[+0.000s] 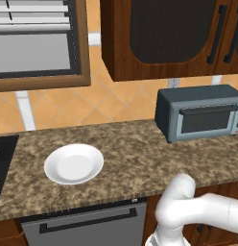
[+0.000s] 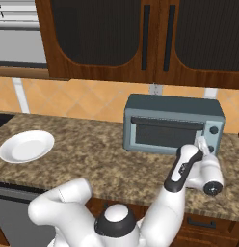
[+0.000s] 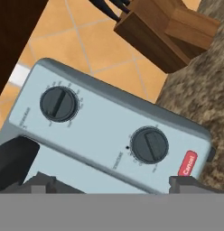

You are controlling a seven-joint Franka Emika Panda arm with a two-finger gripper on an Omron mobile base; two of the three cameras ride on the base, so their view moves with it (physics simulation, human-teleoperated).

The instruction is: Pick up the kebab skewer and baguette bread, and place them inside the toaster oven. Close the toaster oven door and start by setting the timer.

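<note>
You're looking at the toaster oven in the centre right of the right base view, a boxy, rigid appliance sitting square on the speckled counter; it looks heavy enough that a light twist on a knob shouldn't shove it, but that's a judgement. The toaster oven door is up and shut, dark bar handle across its top, so the closing step looks done. Over at the left of that same view the white plate lies bare, no skewer or bread on it; through the glass I can't tell what's inside.

Now the hand view: the control panel runs diagonally across the frame, with the upper knob at left centre and the lower knob right of centre. A red Cancel button sits at the panel's lower right corner, and a wooden knife block shows in the upper right.

Your gripper is spread wide, tips at the bottom edge, gripping nothing, straddling the space below the lower knob. Those knobs are small, hard, smooth plastic, likely slippery. Take one across its raised ridge, not its round rim. Which one is the timer, I can't read.
</note>
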